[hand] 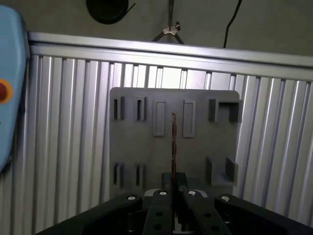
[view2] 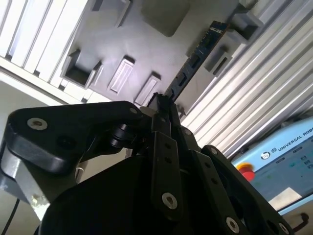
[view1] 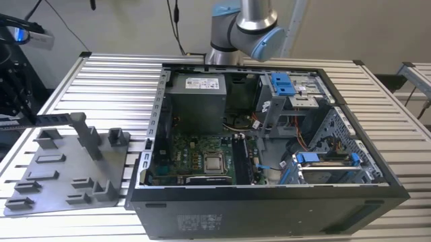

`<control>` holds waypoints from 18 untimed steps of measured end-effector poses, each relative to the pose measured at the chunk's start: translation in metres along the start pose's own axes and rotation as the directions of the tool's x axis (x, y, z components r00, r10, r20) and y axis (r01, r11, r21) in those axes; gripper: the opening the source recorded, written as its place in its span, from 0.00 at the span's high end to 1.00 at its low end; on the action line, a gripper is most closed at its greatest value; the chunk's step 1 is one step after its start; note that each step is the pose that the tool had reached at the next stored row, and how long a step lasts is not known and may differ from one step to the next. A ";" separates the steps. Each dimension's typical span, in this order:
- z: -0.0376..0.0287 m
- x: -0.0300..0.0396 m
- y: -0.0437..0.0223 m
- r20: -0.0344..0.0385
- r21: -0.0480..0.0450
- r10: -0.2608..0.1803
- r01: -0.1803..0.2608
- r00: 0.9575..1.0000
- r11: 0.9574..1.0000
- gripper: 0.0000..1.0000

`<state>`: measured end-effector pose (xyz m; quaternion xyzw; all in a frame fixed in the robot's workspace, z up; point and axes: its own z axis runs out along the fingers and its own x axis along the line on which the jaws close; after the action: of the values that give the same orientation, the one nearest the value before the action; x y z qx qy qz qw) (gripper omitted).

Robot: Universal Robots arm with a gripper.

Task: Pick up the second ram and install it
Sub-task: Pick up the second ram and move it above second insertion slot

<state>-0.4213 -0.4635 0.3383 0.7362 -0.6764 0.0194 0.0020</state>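
Note:
The second ram (view1: 50, 120) is a slim dark strip hanging level over the grey holder plate (view1: 60, 171) at the exterior view's left. My gripper (view1: 10, 123) is at that view's left edge, shut on one end of the stick. In the first wrist view the ram (hand: 173, 139) shows edge-on, sticking out from the gripper (hand: 173, 180) above the plate (hand: 146, 147). The second wrist view shows its flat side (view2: 193, 63) with chips on it, clamped in the gripper (view2: 164, 105). The stick's free end is close to the tall grey post (view1: 88, 133).
An open computer case (view1: 269, 206) lies on the slatted metal table (view1: 108, 80), at the exterior view's right of the plate. Inside are a green board with a silver processor chip (view1: 214, 163), memory slots (view1: 244, 159) beside it, and blue latches (view1: 284, 84). A teach pendant (view2: 279, 166) lies nearby.

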 end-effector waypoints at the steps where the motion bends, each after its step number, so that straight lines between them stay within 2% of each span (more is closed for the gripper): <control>1: -0.0018 0.0001 -0.0001 0.000 0.000 0.000 0.000 1.000 1.000 0.86; 9: -0.0114 0.0002 -0.0003 0.003 0.003 0.003 -0.003 1.000 1.000 0.86; 18: -0.0153 0.0001 -0.0003 0.003 0.002 0.006 -0.006 1.000 1.000 0.86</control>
<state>-0.4213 -0.4631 0.3536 0.7344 -0.6784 0.0191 0.0003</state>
